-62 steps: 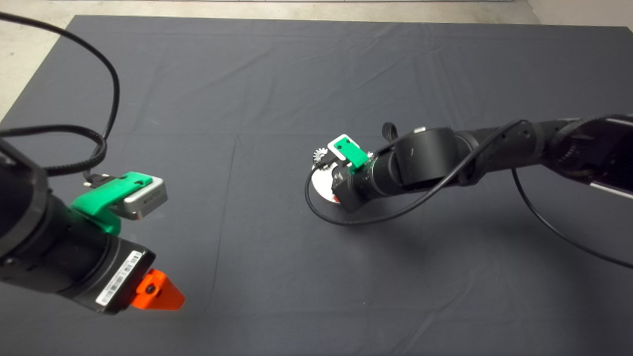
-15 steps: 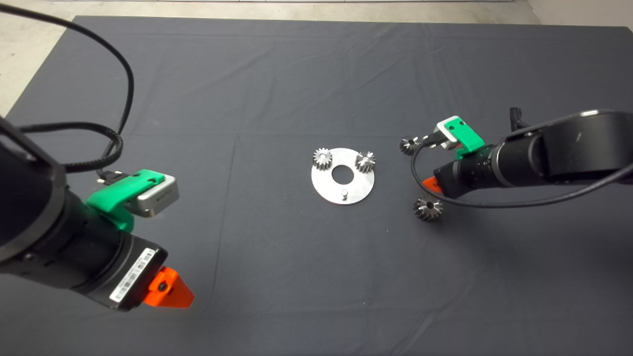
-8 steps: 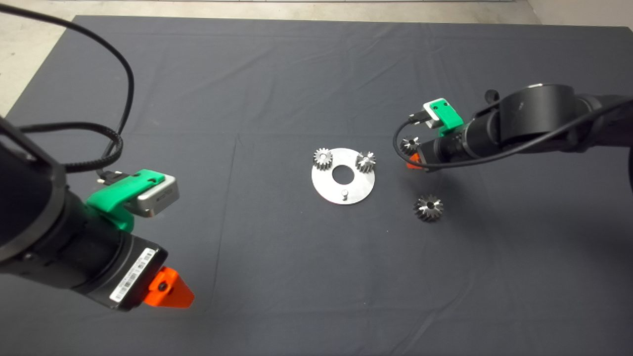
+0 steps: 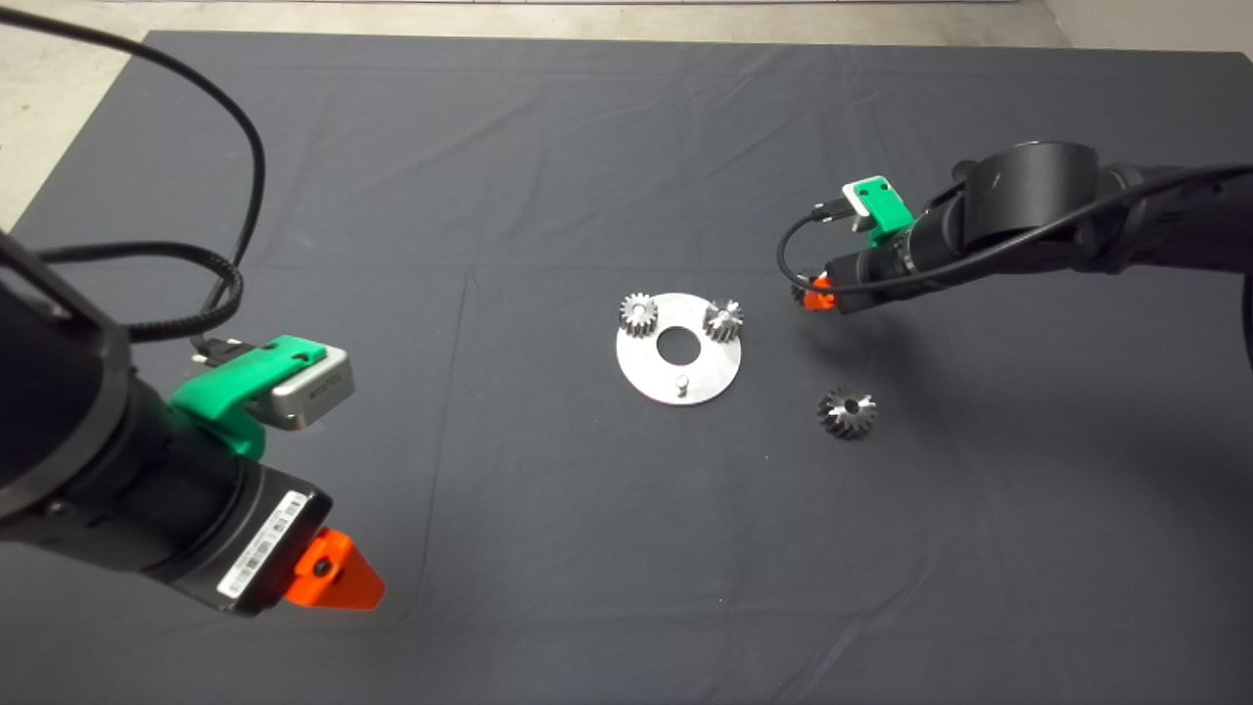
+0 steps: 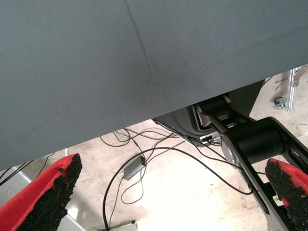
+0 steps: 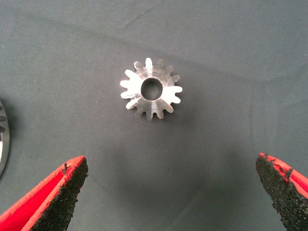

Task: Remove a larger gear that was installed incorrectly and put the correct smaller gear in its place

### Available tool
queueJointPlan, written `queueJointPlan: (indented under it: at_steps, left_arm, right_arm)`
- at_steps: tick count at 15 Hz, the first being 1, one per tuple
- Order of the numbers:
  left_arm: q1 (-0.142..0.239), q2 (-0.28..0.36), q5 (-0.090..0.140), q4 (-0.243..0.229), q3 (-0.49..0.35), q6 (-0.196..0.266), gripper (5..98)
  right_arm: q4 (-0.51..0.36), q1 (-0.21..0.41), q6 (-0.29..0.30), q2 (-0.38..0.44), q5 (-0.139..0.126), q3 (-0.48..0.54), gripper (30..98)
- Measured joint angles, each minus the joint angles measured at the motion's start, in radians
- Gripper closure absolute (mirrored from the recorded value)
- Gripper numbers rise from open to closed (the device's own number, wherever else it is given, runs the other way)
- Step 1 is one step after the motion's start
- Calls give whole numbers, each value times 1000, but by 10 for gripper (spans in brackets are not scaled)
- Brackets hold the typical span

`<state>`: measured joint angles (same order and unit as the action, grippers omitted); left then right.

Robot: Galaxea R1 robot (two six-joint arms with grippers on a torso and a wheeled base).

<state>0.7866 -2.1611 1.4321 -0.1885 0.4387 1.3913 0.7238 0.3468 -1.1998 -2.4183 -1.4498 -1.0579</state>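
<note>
Round plate (image 4: 646, 377) mid-frame carrying two pale gears (image 4: 637, 313), large gear (image 4: 848, 411) lower right on worktop, right pincer (image 6: 173, 192) wide open, empty, over small gear (image 6: 151, 89), left pincer (image 5: 173, 192) open, idle lower left.

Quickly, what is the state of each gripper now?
Left gripper: open, empty, parked at mat edge.
Right gripper: open, empty, above the smaller gear.

Shiny metal smaller gear (image 6: 151, 89), matt cloth mat (image 4: 548, 166)
</note>
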Motion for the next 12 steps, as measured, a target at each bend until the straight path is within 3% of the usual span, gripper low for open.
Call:
queueJointPlan:
  at_steps: [2, 7, 9, 12]
  left_arm:
    - [0, 0, 0, 0, 0, 0, 58]
    - [0, 0, 0, 0, 0, 0, 58]
    - [0, 0, -4, 0, 0, 0, 58]
    - [0, 0, -12, 0, -2, 0, 58]
  right_arm:
    - [0, 0, -2, 0, 8, 0, 312]
    - [6, 0, -38, -6, 21, -9, 308]
    - [16, -1, -85, -6, 21, -9, 308]
    - [81, -4, -104, -6, 21, -10, 308]
